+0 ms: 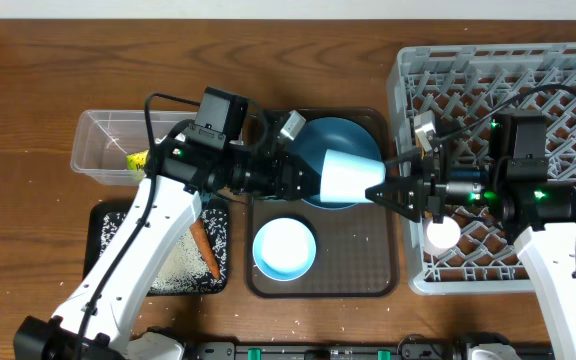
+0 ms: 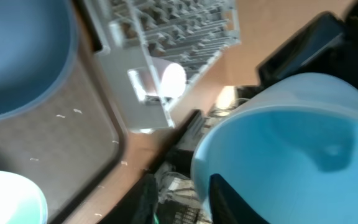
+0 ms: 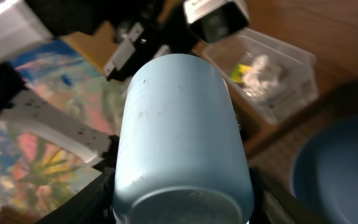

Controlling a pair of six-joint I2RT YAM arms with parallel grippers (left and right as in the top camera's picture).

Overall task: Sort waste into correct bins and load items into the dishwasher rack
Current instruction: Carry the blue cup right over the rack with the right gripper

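The small light-blue plastic cup [image 1: 351,176] is hanging on its side at the centre of the frame, above the brown rectangular serving tray [image 1: 368,275] and the large dark-blue plate [image 1: 333,135]. The right gripper [image 1: 390,192] is clamping its closed end, a finger on each side. The left gripper [image 2: 185,199] is standing partly parted astride the rim, its outer finger clear of the wall. At right, the grey lattice dishwasher rack [image 1: 568,80] is carrying a small white-pink cup [image 1: 442,233].
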